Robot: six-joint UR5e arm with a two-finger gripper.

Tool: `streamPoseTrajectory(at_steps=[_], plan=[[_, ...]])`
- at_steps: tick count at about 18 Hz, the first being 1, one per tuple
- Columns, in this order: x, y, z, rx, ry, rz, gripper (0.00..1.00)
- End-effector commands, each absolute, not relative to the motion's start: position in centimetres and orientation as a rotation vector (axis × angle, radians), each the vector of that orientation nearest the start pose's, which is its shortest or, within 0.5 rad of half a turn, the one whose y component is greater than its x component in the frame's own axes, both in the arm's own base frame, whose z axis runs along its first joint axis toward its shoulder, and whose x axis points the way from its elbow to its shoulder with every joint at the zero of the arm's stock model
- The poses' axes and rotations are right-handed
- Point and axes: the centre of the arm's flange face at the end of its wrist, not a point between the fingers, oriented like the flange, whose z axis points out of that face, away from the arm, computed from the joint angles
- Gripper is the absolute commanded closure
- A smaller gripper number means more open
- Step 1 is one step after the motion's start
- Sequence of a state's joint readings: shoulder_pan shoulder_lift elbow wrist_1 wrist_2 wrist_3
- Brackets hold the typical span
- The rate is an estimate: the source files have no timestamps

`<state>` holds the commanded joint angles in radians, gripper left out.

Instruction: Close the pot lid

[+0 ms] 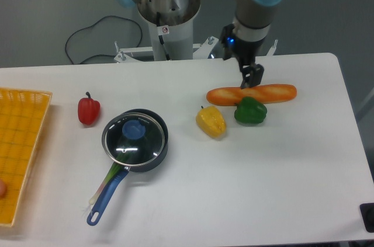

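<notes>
1. Sitting on the table (280, 165), left of centre: the pot (156, 155), dark, round, with its blue handle (106, 199) running out toward 7 o'clock.
2. Resting on the pot: the lid (133, 139), glass with a metal rim and a blue knob (134, 130), shifted a little toward 10 o'clock so that a crescent of pot rim shows at 1 to 4 o'clock.
3. Lying under the lid's 6 o'clock edge and alongside the handle: a pale green stalk (107, 180), its upper end hidden, so cannot tell what it is.
4. Standing at 9 o'clock of the pot, near but apart: a red pepper (88, 110).
5. Sitting at 3 o'clock of the pot, apart from it: a yellow pepper (211, 121).
6. Further out at 3 o'clock: a green pepper (250, 111), touching the long bread loaf (251, 93) just behind it.
7. Hanging over the loaf's middle, well apart from the pot at its 2 o'clock: the gripper (251, 79), pointing down, fingers open and empty; cannot tell whether touching the loaf.
8. Lying at the far 9 o'clock edge of the table: a yellow basket (23, 142), cut off by the frame.
</notes>
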<state>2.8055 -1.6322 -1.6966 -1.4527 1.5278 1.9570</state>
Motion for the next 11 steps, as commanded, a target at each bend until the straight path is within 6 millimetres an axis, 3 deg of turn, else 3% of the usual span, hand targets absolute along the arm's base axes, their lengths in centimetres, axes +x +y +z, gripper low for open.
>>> streamPoseTrajectory(at_steps=[4, 11], plan=[[-43.0, 28.8, 40.9, -2.906, 1.091, -0.122, 0.00], [-42.2, 29.6, 42.6, -2.892, 1.117, -0.063, 0.00]])
